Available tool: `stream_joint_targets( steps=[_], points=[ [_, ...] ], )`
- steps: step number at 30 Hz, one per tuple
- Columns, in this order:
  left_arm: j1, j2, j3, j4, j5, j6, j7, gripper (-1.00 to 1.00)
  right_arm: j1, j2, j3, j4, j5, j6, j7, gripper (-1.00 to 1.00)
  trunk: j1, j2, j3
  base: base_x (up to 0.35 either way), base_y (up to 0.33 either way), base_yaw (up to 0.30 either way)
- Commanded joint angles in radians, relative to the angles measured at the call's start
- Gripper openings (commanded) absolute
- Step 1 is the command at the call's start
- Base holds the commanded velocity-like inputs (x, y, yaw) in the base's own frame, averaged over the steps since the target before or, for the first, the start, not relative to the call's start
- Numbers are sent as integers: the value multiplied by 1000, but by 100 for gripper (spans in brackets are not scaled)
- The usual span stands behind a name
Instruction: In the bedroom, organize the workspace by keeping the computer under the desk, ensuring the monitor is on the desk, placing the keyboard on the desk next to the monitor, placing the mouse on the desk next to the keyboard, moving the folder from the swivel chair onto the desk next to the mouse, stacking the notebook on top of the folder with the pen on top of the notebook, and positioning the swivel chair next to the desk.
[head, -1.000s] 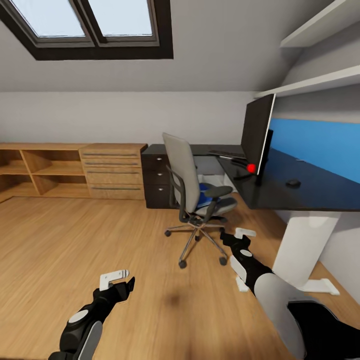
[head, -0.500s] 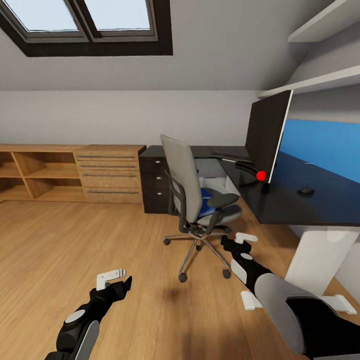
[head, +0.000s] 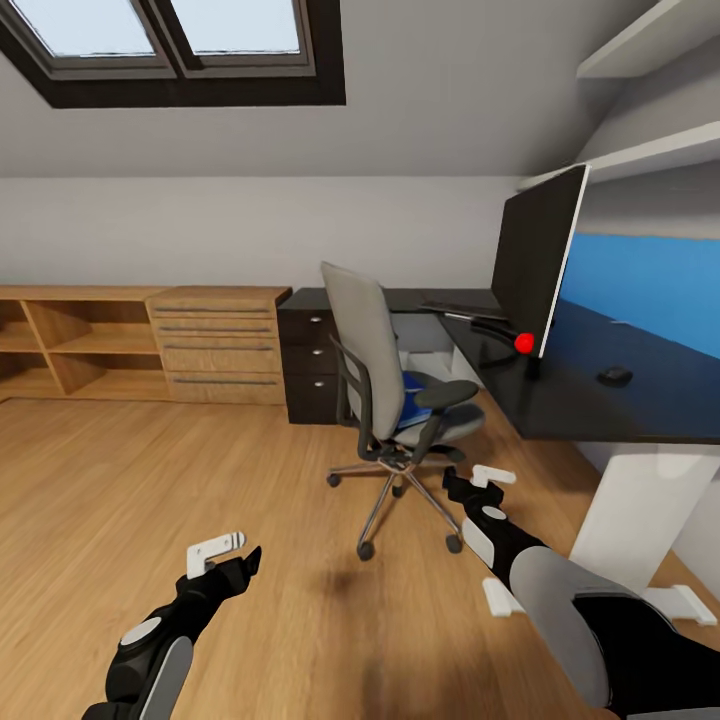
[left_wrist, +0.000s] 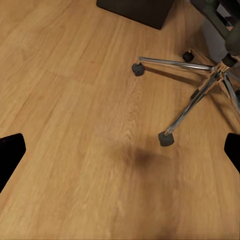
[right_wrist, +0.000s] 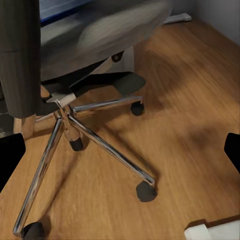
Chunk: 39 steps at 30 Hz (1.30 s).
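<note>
- Your left gripper (head: 225, 556) hangs low over the bare wooden floor (head: 150, 480), jaws spread apart and holding nothing; in the left wrist view its dark fingertips (left_wrist: 11, 155) sit wide at either edge of the frame with floor between them.
- Your right gripper (head: 478, 483) is also parted and empty, held well above the floor close to the chair's base; its wrist view looks straight onto the chrome legs and castors.
- The swivel chair (head: 375, 370) stands ahead of both grippers, nearer the right one, its back turned toward your left arm and its seat facing the desk (head: 600, 400).
- The folder (head: 410, 388) lies on the chair seat, beyond the right gripper, a patch of bright blue showing between backrest and armrest.
- The desk runs up the far side of the right gripper, well above it, with its blue back panel behind.
- The monitor (head: 535, 265) stands on the desk, seen nearly edge-on, up and beyond the right gripper.
- The mouse (head: 614, 375) sits on the desktop past the monitor, further out on the right arm's side.
- The keyboard (head: 462, 310) lies on the desk's far stretch behind the chair.
- A light wooden dresser (head: 215, 345) lines the far wall, well beyond the left gripper.
</note>
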Motion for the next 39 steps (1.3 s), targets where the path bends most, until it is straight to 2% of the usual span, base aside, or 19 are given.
stream_joint_targets(
  steps=[1, 7, 13, 20, 23, 39],
  points=[
    [-1, 0, -1, -1, 11, 4, 9, 100, -1, 0, 1, 0, -7, -6, 0, 100, 4, -8, -4, 0, 0, 0],
    [-1, 0, -1, -2, 14, 4, 10, 100, -1, 3, 3, 0, -6, -44, -2, 100, 27, -50, -23, 0, 0, 0],
    [-1, 0, -1, -1, 14, 3, 10, 100, -1, 3, 4, 0, -6, -55, -2, 100, 29, -51, -46, 0, 0, 0],
    [-1, 2, -1, 2, 13, 3, 10, 100, -1, 2, 3, 0, -6, -58, -1, 100, 29, -51, -46, 0, 0, 0],
    [-1, 11, -1, 8, 13, 3, 11, 100, -1, 2, 2, 0, -6, -69, -1, 100, 29, -51, -46, 64, 0, 0],
    [-1, 20, -1, 18, 13, 3, 11, 100, -1, 2, 3, 0, -6, -86, 0, 100, 29, -51, -46, 211, -10, 0]
  ],
)
